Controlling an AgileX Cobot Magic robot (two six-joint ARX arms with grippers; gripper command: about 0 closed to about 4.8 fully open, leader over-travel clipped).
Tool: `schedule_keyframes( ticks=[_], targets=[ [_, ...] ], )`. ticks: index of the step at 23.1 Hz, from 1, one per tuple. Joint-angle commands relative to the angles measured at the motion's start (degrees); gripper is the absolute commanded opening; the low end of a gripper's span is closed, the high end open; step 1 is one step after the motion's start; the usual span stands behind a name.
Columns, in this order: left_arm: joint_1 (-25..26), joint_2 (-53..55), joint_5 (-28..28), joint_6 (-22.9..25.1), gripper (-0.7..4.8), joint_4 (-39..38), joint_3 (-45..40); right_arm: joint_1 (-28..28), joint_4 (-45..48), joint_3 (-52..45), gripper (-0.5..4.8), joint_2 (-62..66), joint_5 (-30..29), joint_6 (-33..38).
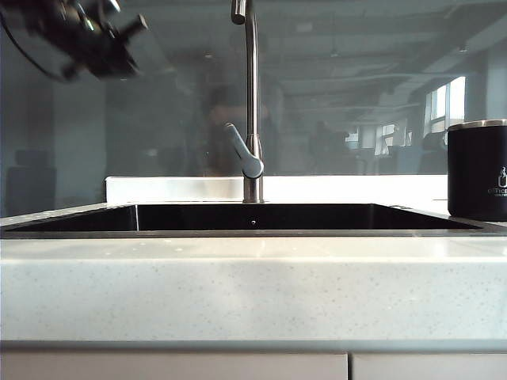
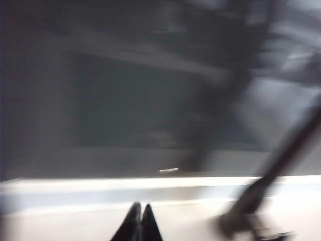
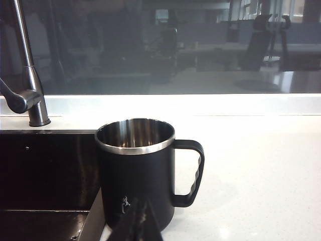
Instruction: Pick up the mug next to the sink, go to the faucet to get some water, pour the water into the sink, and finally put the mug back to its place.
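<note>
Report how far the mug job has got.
Everything looks done: the mug stands upright on the counter beside the sink. Neither end effector holds anything; the left is raised and shut, the right shut just before the mug. No grasping, filling, pouring or returning remains.

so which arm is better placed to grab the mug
Right, likely. Its shut tool sits just in front of the mug beside the sink; the left tool, also shut, is up high far left.

Your left claw (image 1: 131, 30) hangs high and blurred, seemingly shut; the faucet (image 1: 252, 95) rises behind the sink (image 1: 253, 219), the mug (image 1: 477, 170) on the surface (image 1: 253, 293) beside it.
</note>
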Motion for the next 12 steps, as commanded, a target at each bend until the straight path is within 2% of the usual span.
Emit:
schedule_keyframes(
  ticks=[1, 4, 6, 12],
  targets=[
    [0.1, -10.1, -12.6, 10.9, -0.05, -14.2, -0.9, -0.1, 1.0, -0.2, -0.05, -0.1, 0.0, -0.2],
    [0.0, -19.8, -13.2, 12.0, -0.05, -16.4, -5.3, -0.1, 1.0, -0.2, -0.05, -0.1, 0.0, -0.2],
    [-0.7, -27.1, -13.4, 12.5, -0.04, -16.3, -11.4, -0.1, 1.0, -0.2, -0.05, -0.1, 0.0, -0.2],
    [-0.7, -46.4, -13.2, 12.2, -0.04, -12.3, -38.9, -0.1, 1.0, -0.2, -0.05, -0.1, 0.0, -0.2]
  ],
)
